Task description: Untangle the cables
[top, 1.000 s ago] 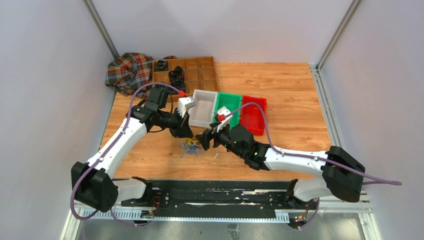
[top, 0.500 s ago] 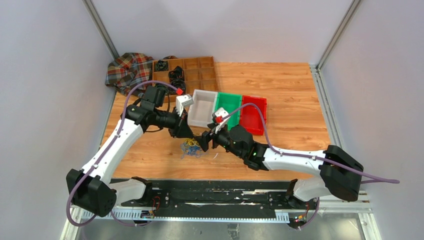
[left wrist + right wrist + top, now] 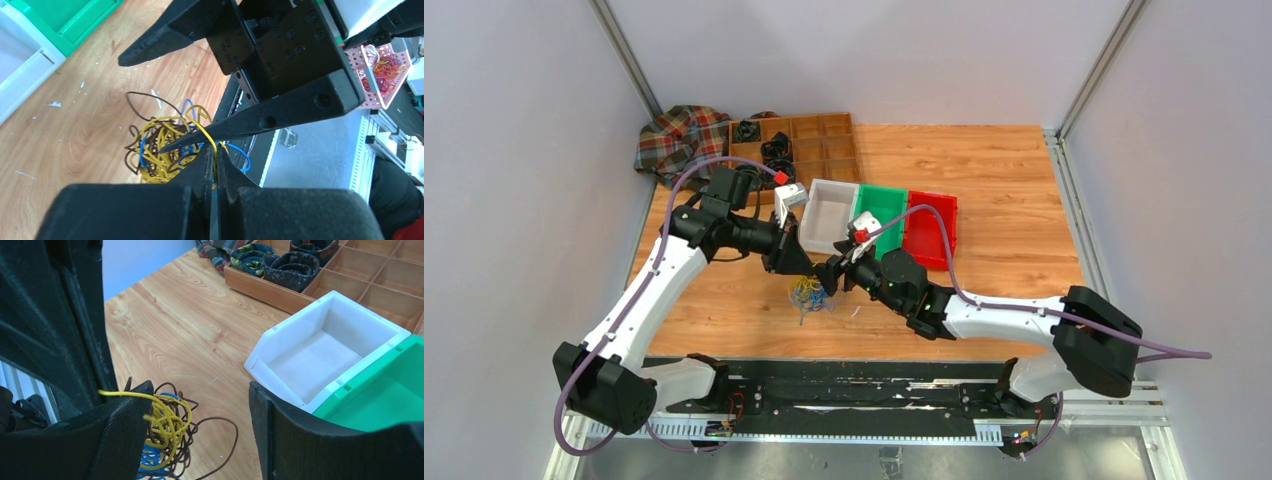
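Two tools meet over cables [image 3: 807, 293], small yellow, blue and brown tangle hanging above table [image 3: 1004, 200] near white bin [image 3: 829, 215]. Left tool [image 3: 215, 156] pinched shut on one yellow strand of tangle. Right tool [image 3: 200, 390] spread wide, same strand crossing one finger.

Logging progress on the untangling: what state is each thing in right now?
cables: tangled in one clump
left gripper: shut on a yellow cable
right gripper: open
white bin: empty
green bin: empty
red bin: empty
wooden tray: partly filled
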### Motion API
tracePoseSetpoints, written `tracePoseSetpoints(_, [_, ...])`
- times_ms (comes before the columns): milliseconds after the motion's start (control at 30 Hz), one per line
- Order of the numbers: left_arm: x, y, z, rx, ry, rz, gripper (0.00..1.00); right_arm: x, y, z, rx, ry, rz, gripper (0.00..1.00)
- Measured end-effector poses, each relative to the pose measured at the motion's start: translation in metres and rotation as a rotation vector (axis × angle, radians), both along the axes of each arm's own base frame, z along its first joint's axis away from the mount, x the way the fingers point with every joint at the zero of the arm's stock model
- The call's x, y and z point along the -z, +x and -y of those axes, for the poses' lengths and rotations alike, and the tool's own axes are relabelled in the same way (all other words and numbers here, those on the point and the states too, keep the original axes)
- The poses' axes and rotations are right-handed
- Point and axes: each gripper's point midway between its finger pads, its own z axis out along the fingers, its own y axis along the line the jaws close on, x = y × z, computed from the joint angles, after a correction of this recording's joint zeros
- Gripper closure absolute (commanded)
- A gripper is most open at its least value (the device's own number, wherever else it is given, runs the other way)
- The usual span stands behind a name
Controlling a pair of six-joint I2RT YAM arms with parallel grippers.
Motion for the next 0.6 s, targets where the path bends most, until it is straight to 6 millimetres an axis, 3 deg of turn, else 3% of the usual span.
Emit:
tracePoseSetpoints(67, [-0.002, -0.003, 0.001, 0.009, -0.012, -0.008, 0.99, -0.001, 0.002, -0.001, 0.009, 0.012, 0.001, 0.35])
tracePoseSetpoints(133, [-0.005, -0.006, 0.002, 0.020, -0.028, -0.018, 0.99, -0.001, 0.004, -0.002, 0.018, 0.025, -0.001, 0.46])
tracePoseSetpoints(233, [-0.007, -0.010, 0.003, 0.030, -0.039, -0.028, 0.99, 0.002, 0.008, -0.002, 0.044, 0.037, -0.009, 0.71])
tracePoseSetpoints(300, [-0.011, -0.010, 0.003, 0.035, -0.041, -0.018, 0.99, 0.002, 0.009, 0.000, 0.066, 0.055, -0.017, 0.93])
tracePoseSetpoints(333, [-0.013, -0.010, 0.003, 0.038, -0.041, -0.010, 0.99, 0.001, 0.009, 0.001, 0.072, 0.056, -0.011, 0.99])
tracePoseSetpoints(533, [-0.016, -0.005, -0.003, 0.036, -0.001, 0.068, 0.98, -0.017, 0.002, 0.013, 0.095, 0.099, -0.004, 0.99])
tracePoseSetpoints(600, [-0.014, -0.001, -0.006, 0.023, 0.025, 0.093, 0.87, -0.027, 0.000, 0.017, 0.092, 0.115, 0.003, 1.00])
